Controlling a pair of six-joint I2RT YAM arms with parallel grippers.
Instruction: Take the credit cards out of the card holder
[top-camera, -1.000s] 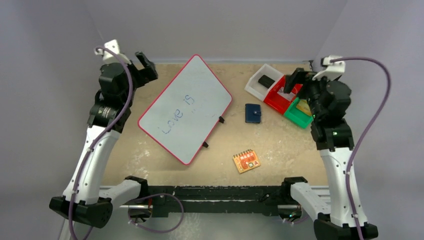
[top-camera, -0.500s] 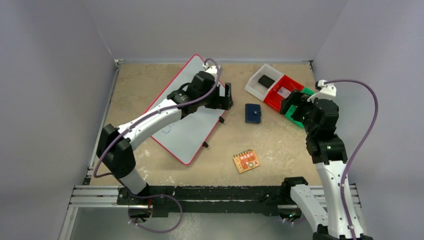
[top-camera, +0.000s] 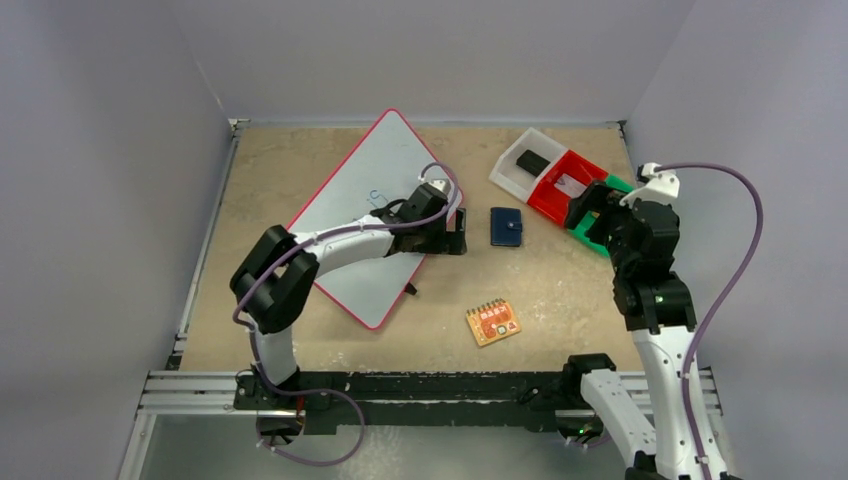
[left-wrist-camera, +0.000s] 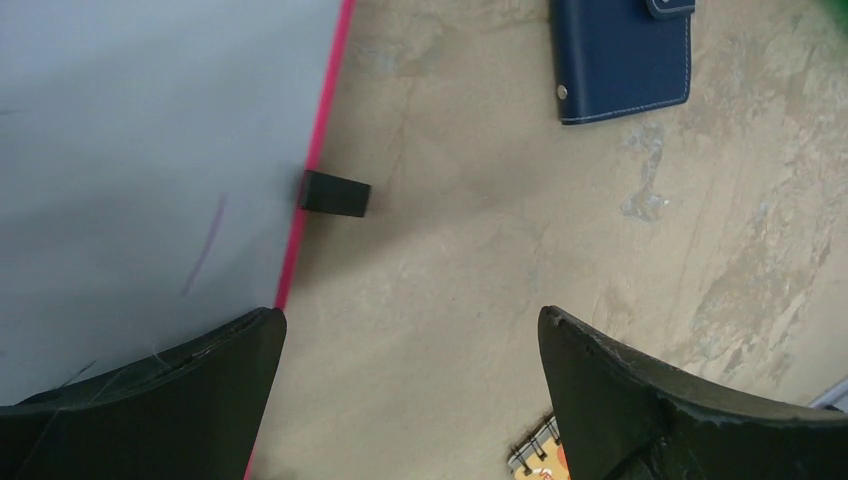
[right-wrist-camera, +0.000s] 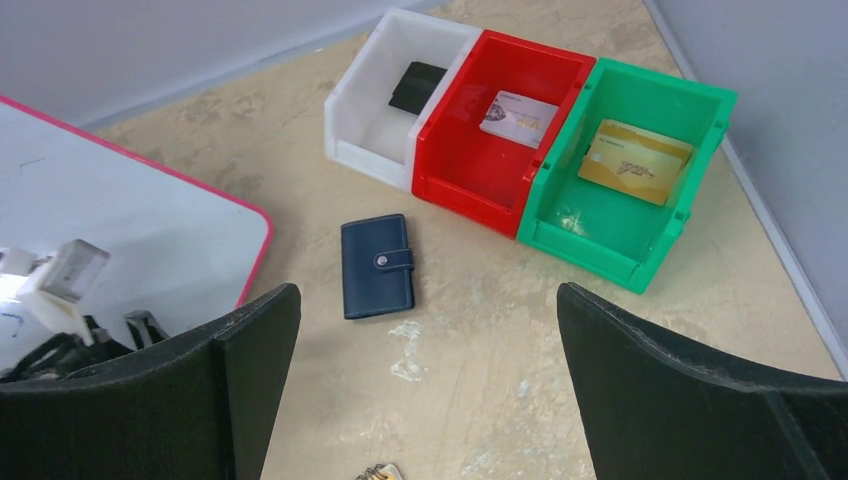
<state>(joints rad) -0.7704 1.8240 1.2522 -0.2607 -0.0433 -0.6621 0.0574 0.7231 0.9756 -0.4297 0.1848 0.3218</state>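
The inside of the card holder (left-wrist-camera: 622, 58) is hidden, since it lies closed with its tab snapped, and one end is cut off by the top edge of the left wrist view. Only a corner of the orange pad (left-wrist-camera: 540, 460) is shown there. From above, part of the whiteboard (top-camera: 345, 185) is covered by the left arm (top-camera: 350, 240), and most of the green bin (top-camera: 588, 240) by the right arm (top-camera: 645, 250). The dark item (right-wrist-camera: 417, 87) in the white bin (right-wrist-camera: 365, 125) cannot be identified.

A whiteboard (top-camera: 345, 190), orange pad (top-camera: 492, 322) and three bins (right-wrist-camera: 470, 195) sit on the table (top-camera: 560, 290).
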